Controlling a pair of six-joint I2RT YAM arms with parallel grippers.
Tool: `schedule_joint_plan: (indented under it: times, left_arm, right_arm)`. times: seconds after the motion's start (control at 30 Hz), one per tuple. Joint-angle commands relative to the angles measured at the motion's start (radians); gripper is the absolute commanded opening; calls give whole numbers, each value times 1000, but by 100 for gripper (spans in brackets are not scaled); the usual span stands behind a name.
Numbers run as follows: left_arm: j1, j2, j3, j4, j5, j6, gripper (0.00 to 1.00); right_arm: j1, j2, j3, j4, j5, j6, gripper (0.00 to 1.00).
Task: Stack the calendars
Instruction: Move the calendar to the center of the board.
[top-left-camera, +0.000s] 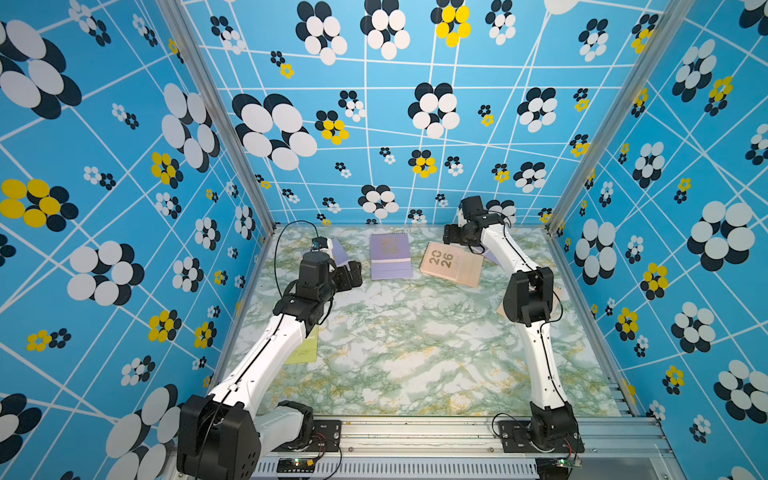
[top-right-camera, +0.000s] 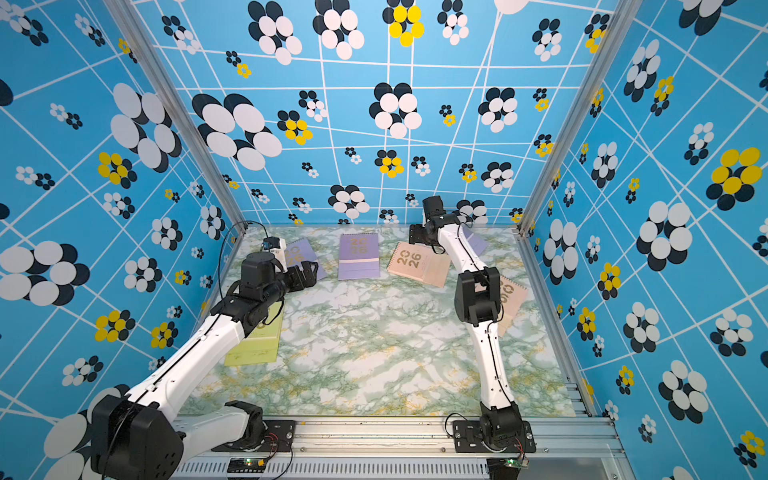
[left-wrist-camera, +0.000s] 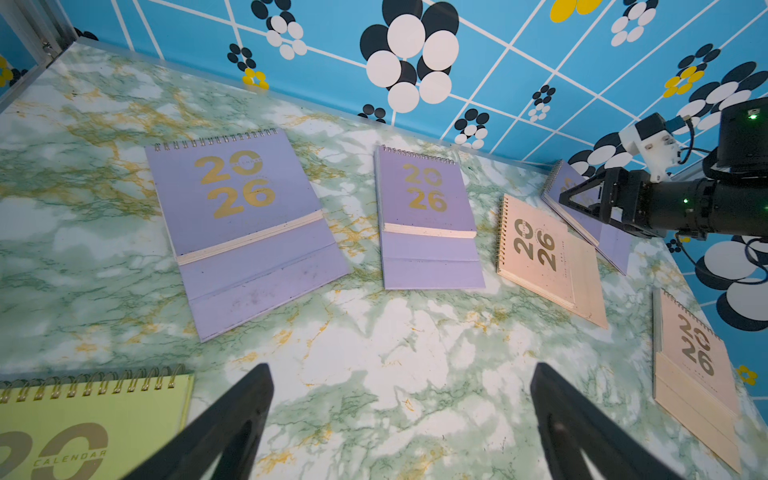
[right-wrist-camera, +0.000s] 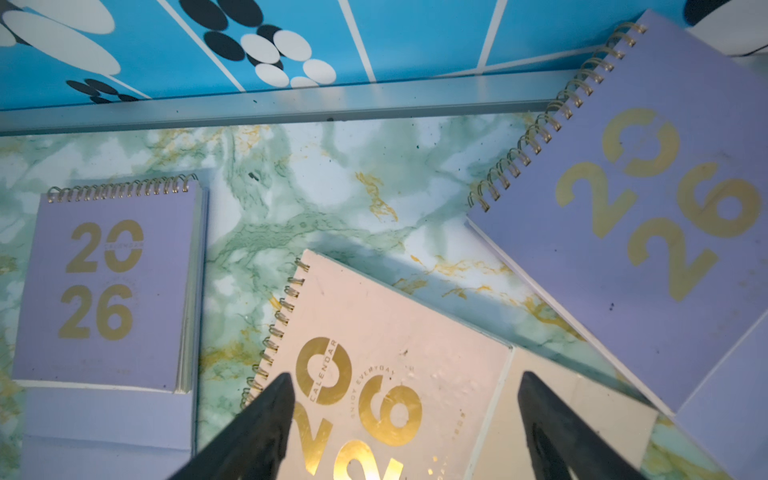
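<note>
The right tool (right-wrist-camera: 406, 376), wide and empty above the far peach calendar (right-wrist-camera: 415, 316), should pinch one edge squarely; the left tool (left-wrist-camera: 402, 368) is also wide.

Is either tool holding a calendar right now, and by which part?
Nothing is held. Left tool and right tool are both open, the right over a peach calendar.

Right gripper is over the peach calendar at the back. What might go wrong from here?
1. The peach calendar lies flat under the open right gripper; the fingers may catch only its cover or slide off.
2. The corner lilac calendar lies close beside it and may get nudged.
3. The yellow calendar sits partly beneath the left arm, which may sweep it.
</note>
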Motion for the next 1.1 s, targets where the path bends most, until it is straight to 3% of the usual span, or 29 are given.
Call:
schedule_joint_plan:
  times: [0.0,0.37,1.07]
  left_arm:
    - [-18,9,34,-15,-21,-2,98]
    - [-60,36,55,-5,-27,-9,98]
    - [-105,74,93,3,-13,-4,98]
  right_arm:
    - [-3,51,27,9,30,20,86]
    - [-3,153,150,17,46,31,86]
    - [-4,209,171,-71,49,46,86]
